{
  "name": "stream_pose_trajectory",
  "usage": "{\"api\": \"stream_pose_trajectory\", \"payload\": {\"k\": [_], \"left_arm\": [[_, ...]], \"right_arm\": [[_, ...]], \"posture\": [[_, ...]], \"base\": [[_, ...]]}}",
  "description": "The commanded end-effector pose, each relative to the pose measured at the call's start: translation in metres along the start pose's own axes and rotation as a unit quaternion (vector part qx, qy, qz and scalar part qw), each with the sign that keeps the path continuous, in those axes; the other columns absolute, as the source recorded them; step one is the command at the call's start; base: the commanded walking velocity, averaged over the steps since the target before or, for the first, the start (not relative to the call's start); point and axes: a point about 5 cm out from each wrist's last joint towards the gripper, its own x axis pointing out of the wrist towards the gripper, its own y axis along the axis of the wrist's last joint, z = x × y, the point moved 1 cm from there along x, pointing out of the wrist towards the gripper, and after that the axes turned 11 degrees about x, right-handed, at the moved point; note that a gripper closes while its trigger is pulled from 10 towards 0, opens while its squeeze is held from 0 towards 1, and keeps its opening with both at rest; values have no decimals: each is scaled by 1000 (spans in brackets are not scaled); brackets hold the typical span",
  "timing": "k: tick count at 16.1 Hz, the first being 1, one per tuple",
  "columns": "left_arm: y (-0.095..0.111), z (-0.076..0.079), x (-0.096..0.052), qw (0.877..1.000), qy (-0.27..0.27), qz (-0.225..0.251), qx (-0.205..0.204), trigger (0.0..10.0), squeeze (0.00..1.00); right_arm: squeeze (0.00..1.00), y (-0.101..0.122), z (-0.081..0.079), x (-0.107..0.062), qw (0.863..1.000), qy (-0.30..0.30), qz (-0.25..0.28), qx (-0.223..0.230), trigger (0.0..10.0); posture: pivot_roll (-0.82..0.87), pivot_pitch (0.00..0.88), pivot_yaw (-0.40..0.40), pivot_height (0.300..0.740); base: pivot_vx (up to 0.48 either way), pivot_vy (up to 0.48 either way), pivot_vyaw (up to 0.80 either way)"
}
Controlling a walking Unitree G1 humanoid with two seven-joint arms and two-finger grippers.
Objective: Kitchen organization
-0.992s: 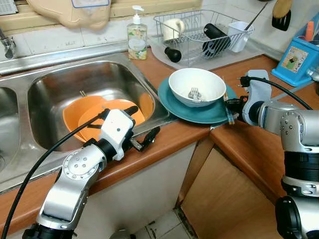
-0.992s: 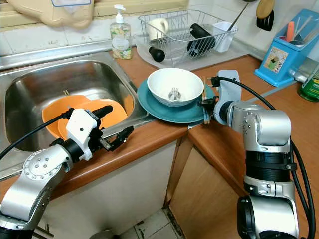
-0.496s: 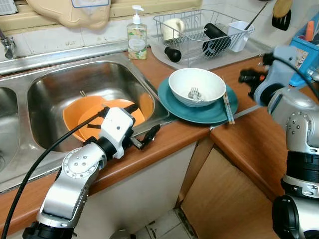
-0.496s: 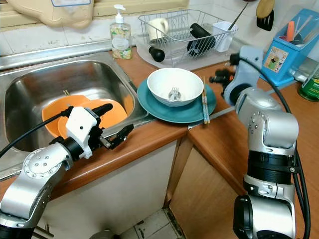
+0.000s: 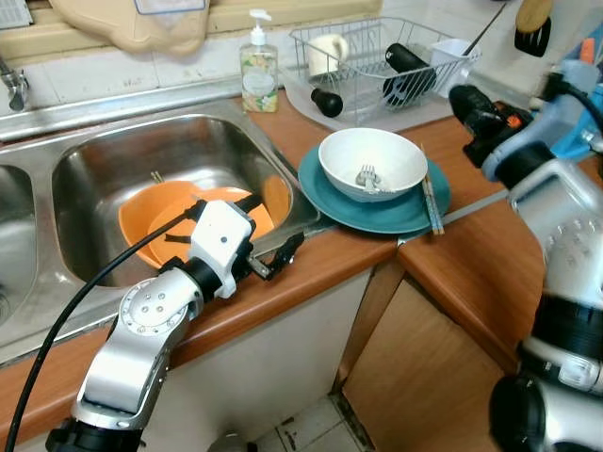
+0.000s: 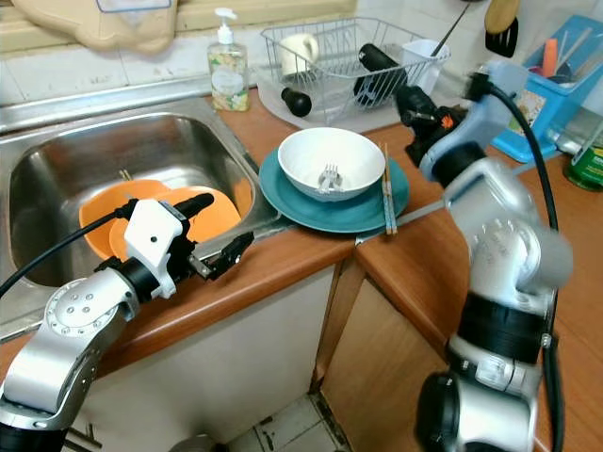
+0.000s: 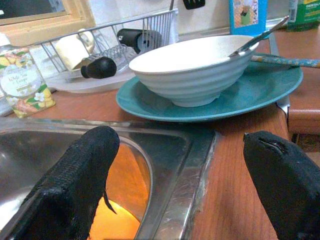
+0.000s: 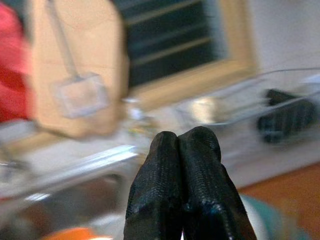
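right gripper (image 6: pixel 407 97): raised above the counter between dish rack and teal plate, fingers pressed together, empty
left gripper (image 5: pixel 268 243): fingers spread wide, empty, over sink edge by the orange bowls (image 5: pixel 179 218)
chopsticks (image 6: pixel 386 202): lying on teal plate (image 6: pixel 363 215) right rim, just beside white bowl (image 6: pixel 330 160); fork (image 6: pixel 328 177) in bowl
long axis: front-to-back, near ends overhang plate toward counter edge
direction: chopsticks below and nearer the robot than right gripper
nearer arm: right; left sits well apart across plate
rack: dish rack (image 5: pixel 377 56) behind plate
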Motion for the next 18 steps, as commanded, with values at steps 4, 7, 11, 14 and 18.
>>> {"api": "stream_pose_trajectory", "payload": {"k": [4,7,11,14,18], "left_arm": [[3,-5,0,1000,12,3,2,10000,0],[4,-6,-2,1000,20,4,-3,10000,0],[3,1,-5,1000,13,2,-7,10000,0],[3,11,-2,1000,-3,0,-10,10000,0],[1,16,-1,1000,-17,-7,0,10000,0]], "right_arm": [[0,-6,-7,-12,997,63,-5,46,0],[0,-14,-15,-20,997,70,-27,7,4627],[1000,10,13,-33,992,-79,24,-95,10000],[1000,6,38,-52,984,-142,-15,-108,10000],[1000,-16,50,-66,976,-160,-109,-99,10000]], "posture": [[-25,0,2,740],[-21,0,-2,740],[-29,0,6,740],[-36,0,12,740],[-38,0,10,740]], "base": [[0,0,0],[0,0,0],[0,0,0],[0,0,0],[0,0,0]]}}
